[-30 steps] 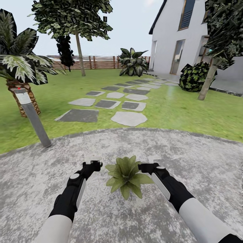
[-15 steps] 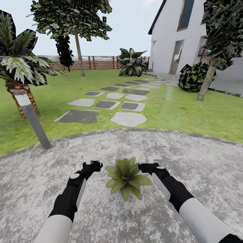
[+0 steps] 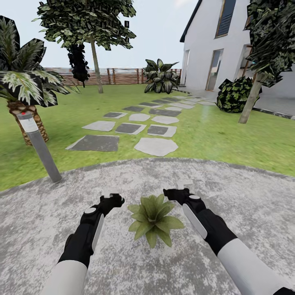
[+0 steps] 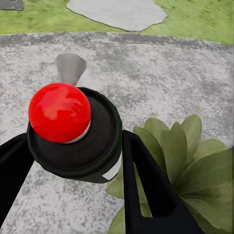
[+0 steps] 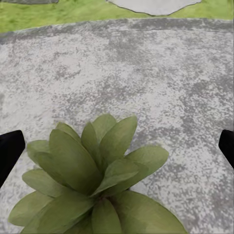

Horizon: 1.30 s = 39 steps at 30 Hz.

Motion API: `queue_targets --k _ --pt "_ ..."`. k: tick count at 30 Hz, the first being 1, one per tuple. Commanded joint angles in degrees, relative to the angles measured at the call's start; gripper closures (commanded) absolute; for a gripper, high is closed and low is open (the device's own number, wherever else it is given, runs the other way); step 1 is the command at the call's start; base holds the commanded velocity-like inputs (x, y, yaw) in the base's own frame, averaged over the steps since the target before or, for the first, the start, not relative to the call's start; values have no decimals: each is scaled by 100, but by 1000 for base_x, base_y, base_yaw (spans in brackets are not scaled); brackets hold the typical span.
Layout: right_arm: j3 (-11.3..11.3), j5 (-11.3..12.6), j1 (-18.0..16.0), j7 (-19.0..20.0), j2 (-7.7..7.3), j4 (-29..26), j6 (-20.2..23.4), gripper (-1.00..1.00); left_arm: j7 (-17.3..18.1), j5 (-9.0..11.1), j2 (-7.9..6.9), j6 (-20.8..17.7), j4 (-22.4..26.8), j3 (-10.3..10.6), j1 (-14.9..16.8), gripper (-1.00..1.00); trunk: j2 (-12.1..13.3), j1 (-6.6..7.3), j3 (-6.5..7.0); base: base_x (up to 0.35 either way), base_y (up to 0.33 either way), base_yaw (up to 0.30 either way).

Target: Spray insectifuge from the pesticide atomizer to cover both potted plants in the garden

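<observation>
On the grey paved patio [image 3: 246,205] one potted plant [image 3: 153,219] stands between my two arms, a low rosette of pointed green leaves whose pot is hidden under them. My left gripper [image 3: 111,200] is shut on the pesticide atomizer [image 4: 61,112], whose round head with a red dot fills the space between the black fingers [image 4: 146,185], just beside the plant [image 4: 185,161]. On the plant's other side my right gripper [image 3: 175,193] is open, its fingertips [image 5: 9,148] wide apart over the leaves [image 5: 92,170]. The other potted plant is out of view. No insectifuge specks can be made out.
A grey bollard lamp [image 3: 39,143] leans at the patio's left rim, in front of a palm [image 3: 20,82]. Stepping stones [image 3: 155,145] cross the lawn [image 3: 229,139] toward a white house [image 3: 213,49]. A tree trunk [image 3: 250,102] stands right, with a wooden fence [image 3: 123,76] at the back.
My right gripper has moved forward and a little left, closer to the plant's far side. The left gripper still holds the atomizer in place. The view has shifted slightly.
</observation>
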<state>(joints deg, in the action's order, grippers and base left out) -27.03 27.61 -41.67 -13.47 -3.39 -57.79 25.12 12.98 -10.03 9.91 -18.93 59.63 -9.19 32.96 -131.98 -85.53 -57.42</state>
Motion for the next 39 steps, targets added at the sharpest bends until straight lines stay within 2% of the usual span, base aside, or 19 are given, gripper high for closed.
queue_targets --k 1,4,7,12,14,15,16,17,18,19,23,24,25,27,29,39 --pt "-35 60 -6 -58 -5 -40 11 -100 55 -61 9 -23 8 -21 2 100 39 24 13 0 0 0" --pt "-55 55 -8 -59 6 -66 11 -100 55 -61 9 -23 6 44 2 100 160 89 67 0 0 0" --pt "-58 53 -7 -55 12 -59 10 -100 55 -61 9 -61 0 193 1 100 280 155 120 0 0 0" --pt "-47 52 -8 -40 -36 -71 10 -100 55 -68 9 -595 -4 470 1 100 480 265 210 0 0 0" --pt "-30 55 -8 -29 -147 -83 10 -100 55 -69 9 -646 -4 556 2 100 561 309 246 0 0 0" --pt "-20 57 -8 -21 -348 -86 10 -100 55 -69 9 -659 -4 579 3 100 601 331 264 0 0 0" --pt "-21 63 -8 4 -678 -89 10 -100 55 -69 9 -670 -4 599 3 100 641 353 282 0 0 0" --pt "-24 72 -8 70 -892 -90 10 -100 55 -69 9 -675 -4 606 4 100 681 375 300 0 0 0" --pt "-23 77 -5 206 -1083 -90 10 -100 55 -69 9 -677 -7 611 3 100 721 397 318 0 0 0" --pt "-16 82 -6 537 -1328 -91 10 -100 55 -69 9 -680 -10 615 1 100 761 419 336 0 0 0" --pt "-3 85 -7 1764 -1854 -85 5 -100 55 -71 9 -687 -12 619 1 100 922 507 408 0 0 0" --pt "1 86 -6 2174 -1993 -79 3 -100 60 -70 9 -688 -14 619 1 100 962 529 426 0 0 0" --pt "6 83 -5 2386 -2052 -69 3 -100 61 -73 9 -689 -17 620 1 100 1002 551 444 0 0 0" --pt "11 76 -7 2657 -2122 -45 2 -100 63 -76 9 -690 -20 620 0 100 1082 595 479 0 0 0" --pt "13 72 -7 2734 -2143 -36 2 -100 64 -77 9 -691 -21 620 1 100 1162 638 515 0 0 0" --pt "16 70 -7 2788 -2151 -30 2 -100 64 -81 -17 -692 -27 622 0 100 1563 858 695 0 0 0"
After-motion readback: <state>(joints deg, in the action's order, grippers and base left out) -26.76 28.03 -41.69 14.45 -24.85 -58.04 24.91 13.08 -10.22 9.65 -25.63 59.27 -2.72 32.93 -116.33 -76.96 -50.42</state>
